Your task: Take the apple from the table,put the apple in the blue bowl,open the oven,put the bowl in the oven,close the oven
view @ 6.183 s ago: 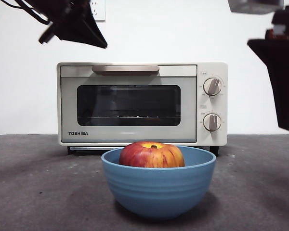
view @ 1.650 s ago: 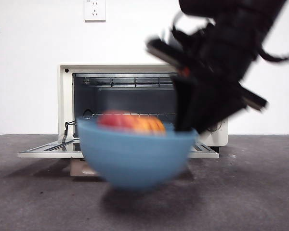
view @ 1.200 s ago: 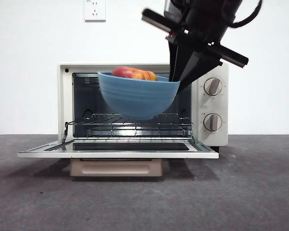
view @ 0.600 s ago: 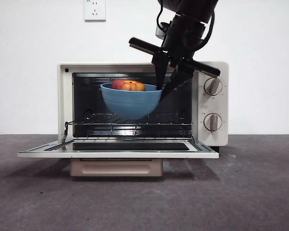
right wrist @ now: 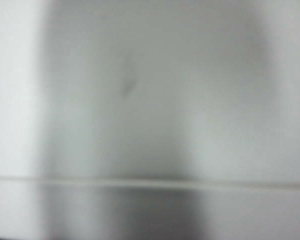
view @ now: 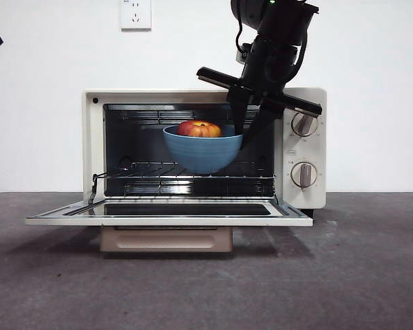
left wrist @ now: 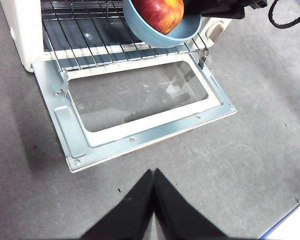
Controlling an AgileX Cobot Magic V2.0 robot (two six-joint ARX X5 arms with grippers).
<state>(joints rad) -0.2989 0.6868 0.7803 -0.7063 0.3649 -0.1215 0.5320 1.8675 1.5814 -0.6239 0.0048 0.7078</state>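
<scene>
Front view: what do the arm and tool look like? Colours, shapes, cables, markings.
Right tool: matt black throughout, with two slim tapering fingers on a flat straight crossbar and a bulky rounded wrist housing. Thin black cables loop beside the wrist. No readable markings. Left tool, seen in its own wrist view: two plain black wedge-shaped jaws narrowing to a point.

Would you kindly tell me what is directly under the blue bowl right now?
Under the blue bowl, held by the right hand, the oven's wire rack shows, with no gap between them. The apple sits inside; the bowl's wall hides its lower half.
</scene>
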